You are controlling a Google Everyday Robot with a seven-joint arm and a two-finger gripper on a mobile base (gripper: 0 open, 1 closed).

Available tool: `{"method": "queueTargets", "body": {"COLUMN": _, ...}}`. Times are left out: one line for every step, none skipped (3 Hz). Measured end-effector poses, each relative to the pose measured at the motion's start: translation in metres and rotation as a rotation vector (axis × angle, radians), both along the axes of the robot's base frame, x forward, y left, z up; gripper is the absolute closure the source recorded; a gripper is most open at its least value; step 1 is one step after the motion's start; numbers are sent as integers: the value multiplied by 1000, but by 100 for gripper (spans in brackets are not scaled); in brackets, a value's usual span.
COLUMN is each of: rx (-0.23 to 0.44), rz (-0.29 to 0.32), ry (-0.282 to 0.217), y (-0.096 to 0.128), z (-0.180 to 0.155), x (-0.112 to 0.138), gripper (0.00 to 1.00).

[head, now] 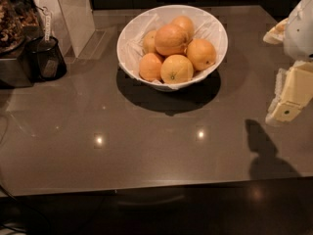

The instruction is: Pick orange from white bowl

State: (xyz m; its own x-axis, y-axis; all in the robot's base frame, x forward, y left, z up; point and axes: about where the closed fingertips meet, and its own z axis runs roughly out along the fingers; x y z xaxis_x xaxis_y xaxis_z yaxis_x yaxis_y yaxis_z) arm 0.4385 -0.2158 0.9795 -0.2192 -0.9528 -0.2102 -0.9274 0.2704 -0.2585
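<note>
White bowl (214, 27): glossy, upper centre of the frame, on a shiny grey-brown countertop (146, 151).
Orange (171, 39): largest and reddest, resting on top of five smaller yellower oranges (176, 69) inside the bowl.
Gripper (292, 94): cream-coloured, at the right edge, well apart from the bowl; open.
Dark container (46, 58): upper left of the frame.

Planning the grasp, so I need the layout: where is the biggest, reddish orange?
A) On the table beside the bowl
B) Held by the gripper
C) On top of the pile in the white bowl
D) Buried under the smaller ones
C: the orange sits atop the smaller oranges in the white bowl, while the gripper is at the right edge, apart from the bowl.
</note>
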Motion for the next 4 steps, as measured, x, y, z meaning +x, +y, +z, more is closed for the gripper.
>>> {"method": "queueTargets", "body": {"rx": 0, "rz": 0, "ry": 0, "y": 0, "z": 0, "x": 0, "gripper": 0}}
{"method": "queueTargets", "body": {"rx": 33, "rz": 0, "ry": -2, "y": 4, "z": 2, "x": 6, "gripper": 0}}
{"method": "queueTargets", "body": {"rx": 127, "rz": 0, "ry": -26, "y": 15, "z": 10, "x": 32, "gripper": 0}}
{"method": "queueTargets", "body": {"rx": 243, "rz": -14, "ry": -49, "y": 32, "z": 22, "x": 64, "gripper": 0}}
